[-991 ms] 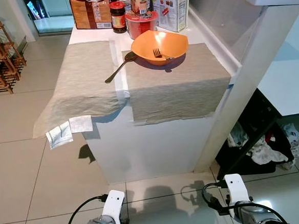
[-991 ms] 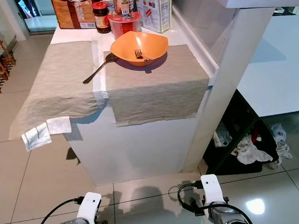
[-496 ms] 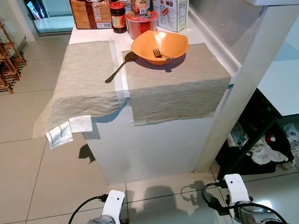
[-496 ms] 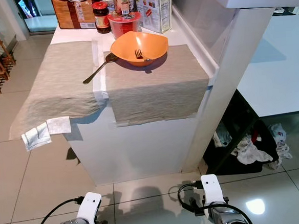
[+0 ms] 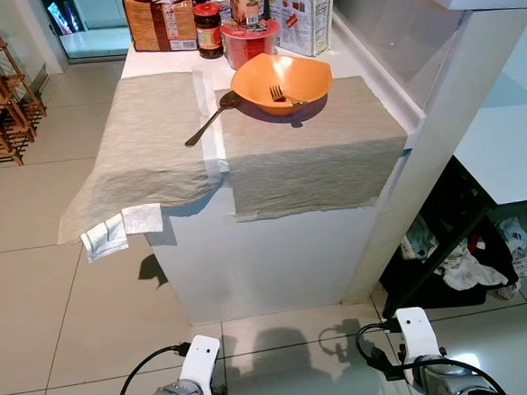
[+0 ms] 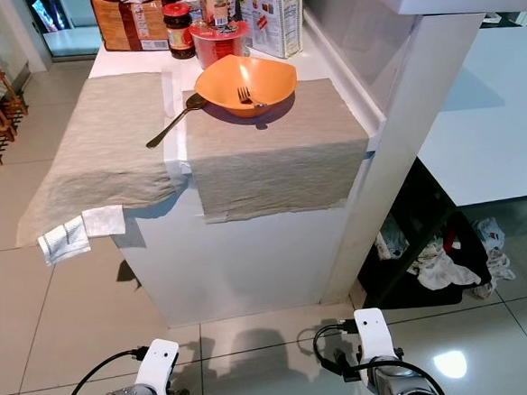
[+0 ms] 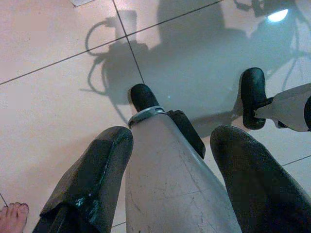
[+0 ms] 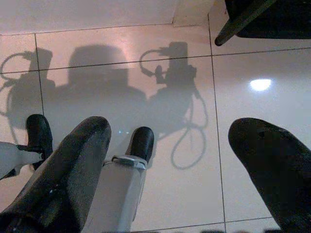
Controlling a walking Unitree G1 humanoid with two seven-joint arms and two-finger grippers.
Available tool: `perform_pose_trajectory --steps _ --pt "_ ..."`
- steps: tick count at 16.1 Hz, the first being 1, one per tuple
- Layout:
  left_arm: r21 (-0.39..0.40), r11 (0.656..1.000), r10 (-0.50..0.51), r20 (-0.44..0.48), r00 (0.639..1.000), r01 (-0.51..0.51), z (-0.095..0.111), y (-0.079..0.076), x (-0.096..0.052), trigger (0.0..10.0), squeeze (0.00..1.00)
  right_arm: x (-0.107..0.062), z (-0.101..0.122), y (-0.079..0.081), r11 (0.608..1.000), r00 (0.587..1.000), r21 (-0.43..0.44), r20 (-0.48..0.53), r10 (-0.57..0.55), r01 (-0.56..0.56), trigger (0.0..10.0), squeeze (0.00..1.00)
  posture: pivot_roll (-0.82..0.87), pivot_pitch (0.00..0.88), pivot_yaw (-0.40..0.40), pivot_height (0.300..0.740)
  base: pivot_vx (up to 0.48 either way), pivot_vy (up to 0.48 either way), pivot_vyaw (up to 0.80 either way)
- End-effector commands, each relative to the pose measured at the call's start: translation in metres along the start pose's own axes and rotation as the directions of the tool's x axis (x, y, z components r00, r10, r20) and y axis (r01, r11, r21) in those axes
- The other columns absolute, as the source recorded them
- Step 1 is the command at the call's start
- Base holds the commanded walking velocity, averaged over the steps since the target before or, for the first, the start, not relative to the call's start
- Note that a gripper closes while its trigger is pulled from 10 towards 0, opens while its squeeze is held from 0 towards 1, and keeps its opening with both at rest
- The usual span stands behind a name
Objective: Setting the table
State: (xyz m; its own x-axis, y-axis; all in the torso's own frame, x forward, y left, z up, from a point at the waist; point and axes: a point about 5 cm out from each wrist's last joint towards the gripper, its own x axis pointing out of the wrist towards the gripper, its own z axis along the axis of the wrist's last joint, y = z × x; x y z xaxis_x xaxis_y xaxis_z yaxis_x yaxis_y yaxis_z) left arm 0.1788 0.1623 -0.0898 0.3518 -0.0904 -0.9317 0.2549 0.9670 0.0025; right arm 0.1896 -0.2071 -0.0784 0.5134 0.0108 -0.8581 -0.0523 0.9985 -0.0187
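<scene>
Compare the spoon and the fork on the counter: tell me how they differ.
The spoon lies flat on the placemats beside the orange bowl, its head at the bowl's rim; the fork sits inside the bowl. The spoon looks darker and shows its full length; the fork shows dark tines and a paler handle. Both are cutlery at the one place setting.

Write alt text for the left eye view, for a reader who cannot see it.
An orange bowl holding a fork sits on the right of two grey placemats on a white counter, with a spoon lying beside the bowl. Jars and boxes stand behind; both robot arms hang low over the tiled floor.
</scene>
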Motion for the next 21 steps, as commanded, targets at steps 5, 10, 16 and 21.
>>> perform_pose_trajectory --steps 5,10,16,21 --pt "0.013 1.0 -0.006 -0.003 1.0 0.006 -0.0011 -0.0005 0.0001 10.0 0.0 -0.0007 -0.0034 -0.0029 1.0 1.0 -0.001 -0.015 -0.01 0.01 10.0 0.0 -0.07 0.0 -0.014 0.74 0.0 0.0 0.0" --pt "0.012 1.0 -0.006 -0.003 1.0 0.006 -0.0006 -0.0002 0.0 10.0 0.0 -0.0005 -0.0026 -0.0026 1.0 1.0 0.0 -0.014 -0.01 0.01 10.0 0.0 -0.07 0.0 -0.013 0.74 0.0 0.0 0.0" --pt "0.016 1.0 -0.005 -0.004 1.0 0.005 -0.0008 0.0001 -0.0001 10.0 0.0 -0.0005 -0.0029 -0.0025 1.0 1.0 0.003 -0.014 -0.011 0.011 10.0 0.0 -0.07 0.0 -0.009 0.74 0.0 0.0 0.0" --pt "0.017 1.0 -0.006 -0.004 1.0 0.006 -0.0007 0.0002 -0.0001 10.0 0.0 -0.0005 -0.0028 -0.0026 1.0 1.0 0.003 -0.015 -0.011 0.011 10.0 0.0 -0.07 0.0 -0.009 0.74 0.0 0.0 0.0"
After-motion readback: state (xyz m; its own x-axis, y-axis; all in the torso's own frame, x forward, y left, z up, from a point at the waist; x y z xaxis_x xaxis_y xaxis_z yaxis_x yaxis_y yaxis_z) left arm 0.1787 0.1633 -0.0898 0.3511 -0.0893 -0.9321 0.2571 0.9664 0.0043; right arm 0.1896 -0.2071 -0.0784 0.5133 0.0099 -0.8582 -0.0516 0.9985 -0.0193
